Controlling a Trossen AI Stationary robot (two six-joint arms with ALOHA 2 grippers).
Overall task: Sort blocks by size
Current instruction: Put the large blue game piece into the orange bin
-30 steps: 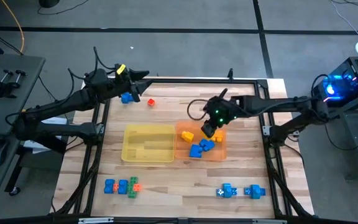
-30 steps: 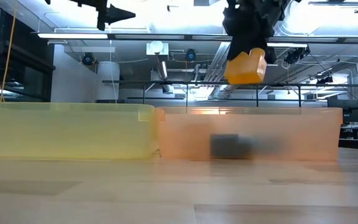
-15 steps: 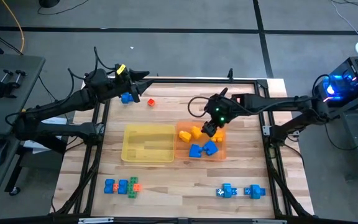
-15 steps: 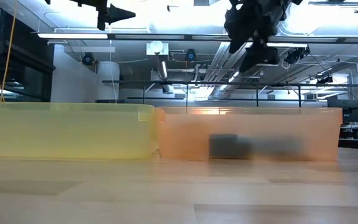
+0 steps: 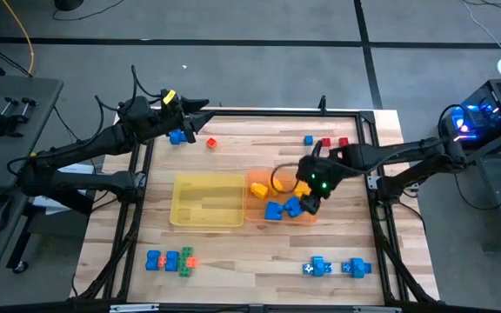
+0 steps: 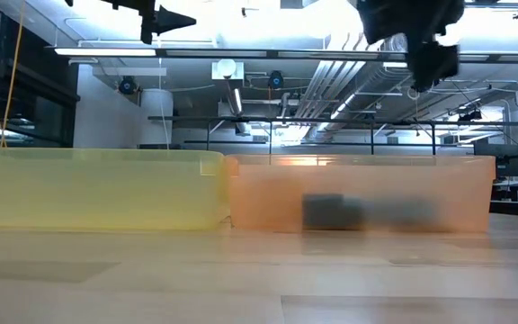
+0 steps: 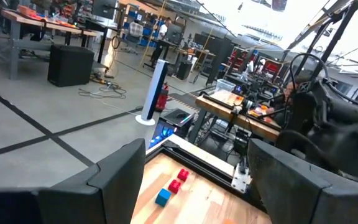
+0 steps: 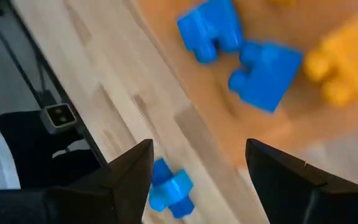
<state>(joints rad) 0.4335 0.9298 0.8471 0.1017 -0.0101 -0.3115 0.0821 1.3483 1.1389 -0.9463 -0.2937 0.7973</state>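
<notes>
Right gripper [image 5: 310,203] empty, jaws wide, over the orange tray's [image 5: 309,217] right edge.

Its fingers [image 8: 129,174] stand well apart with nothing between them; a second ago they held a yellow block [image 5: 277,184] above the tray, and that block now lies inside with two other yellow ones [image 5: 258,189] and two blue blocks [image 5: 283,208]. The gripper has since slid from the tray's middle to its right rim. By my reading one larger block is sorted and the arm is free for another. Still outside the tray: a blue pair [image 5: 337,267] toward the front right, a mixed row [image 5: 170,260] front left, small ones [image 5: 325,141] behind it. The yellow tray [image 5: 207,201], just left, looks empty. Left gripper [image 5: 200,115] waits wide open, far left and behind, near a blue block [image 5: 177,136] and a tiny orange-red block [image 5: 211,143].
</notes>
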